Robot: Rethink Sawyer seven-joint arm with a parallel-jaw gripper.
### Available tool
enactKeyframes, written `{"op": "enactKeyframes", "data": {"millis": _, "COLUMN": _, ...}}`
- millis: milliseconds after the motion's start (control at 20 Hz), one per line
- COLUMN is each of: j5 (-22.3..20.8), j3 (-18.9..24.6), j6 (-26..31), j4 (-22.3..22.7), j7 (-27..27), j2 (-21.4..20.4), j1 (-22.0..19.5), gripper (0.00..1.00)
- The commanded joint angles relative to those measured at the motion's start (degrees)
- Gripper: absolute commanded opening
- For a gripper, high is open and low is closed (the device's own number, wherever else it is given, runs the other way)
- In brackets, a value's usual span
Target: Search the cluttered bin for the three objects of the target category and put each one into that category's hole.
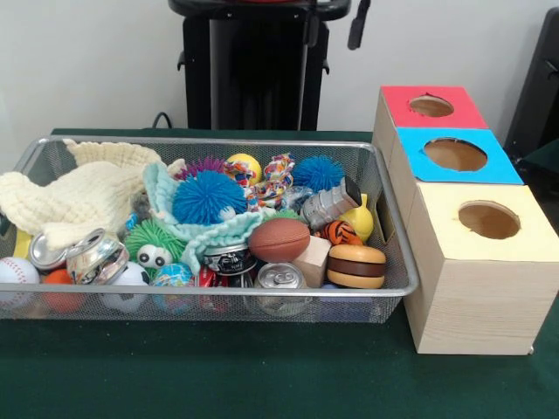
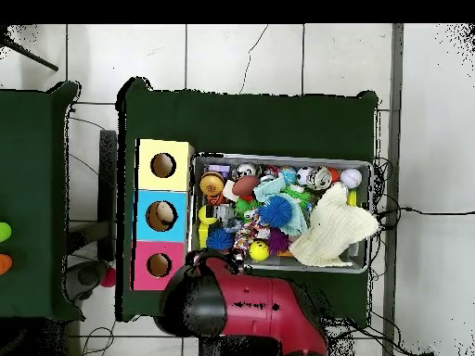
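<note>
The bin (image 1: 397,271), a wire mesh basket, sits on the green table (image 1: 262,384) with the three-hole box just beside its end, which keeps each carry from basket to hole short. Which category is wanted cannot be told, and the clutter hides much, so I judge the search has not begun.

Nearest the front wall lie a soda can (image 1: 281,278), a baseball (image 1: 16,272) and a crushed can (image 1: 94,255). Just behind them sit a brown toy football (image 1: 279,238), a wooden block (image 1: 312,259) and a toy hamburger. A blue spiky ball (image 1: 208,197) rests on a teal knitted cloth (image 1: 218,234) at the middle, and a cream cloth (image 1: 74,202) drapes over one end, likely covering more things beneath it.

On the box, the yellow hole (image 1: 488,220) is nearest, then the blue hole (image 1: 455,154), then the red hole (image 1: 431,106).

Farthest back, the arm (image 2: 243,304) is drawn clear of the basket. In the front view only a dark piece shows at the top edge; I cannot tell how the gripper stands, though nothing appears to be carried.
</note>
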Motion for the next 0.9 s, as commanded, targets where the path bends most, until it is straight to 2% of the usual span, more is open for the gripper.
{"op": "enactKeyframes", "data": {"millis": 50, "j5": -5.71, "j3": 2.12, "j6": -9.4, "j4": -0.42, "j7": 3.66, "j2": 6.43, "j1": -3.65, "gripper": 1.0}}
{"op": "enactKeyframes", "data": {"millis": 200, "j5": -7.57, "j3": 0.57, "j6": -16.55, "j4": 0.38, "j7": 6.58, "j2": 10.9, "j1": -3.65, "gripper": 1.0}}
{"op": "enactKeyframes", "data": {"millis": 400, "j5": -9.22, "j3": -0.7, "j6": -21.44, "j4": 0.44, "j7": 7.55, "j2": 14.25, "j1": -2.8, "gripper": 1.0}}
{"op": "enactKeyframes", "data": {"millis": 750, "j5": -8.74, "j3": -3.34, "j6": -29.83, "j4": 0.88, "j7": 9.75, "j2": 20.31, "j1": -1.62, "gripper": 1.0}}
{"op": "enactKeyframes", "data": {"millis": 900, "j5": -7.87, "j3": -5.92, "j6": -32.74, "j4": 0.46, "j7": 10.22, "j2": 22.37, "j1": 0.21, "gripper": 1.0}}
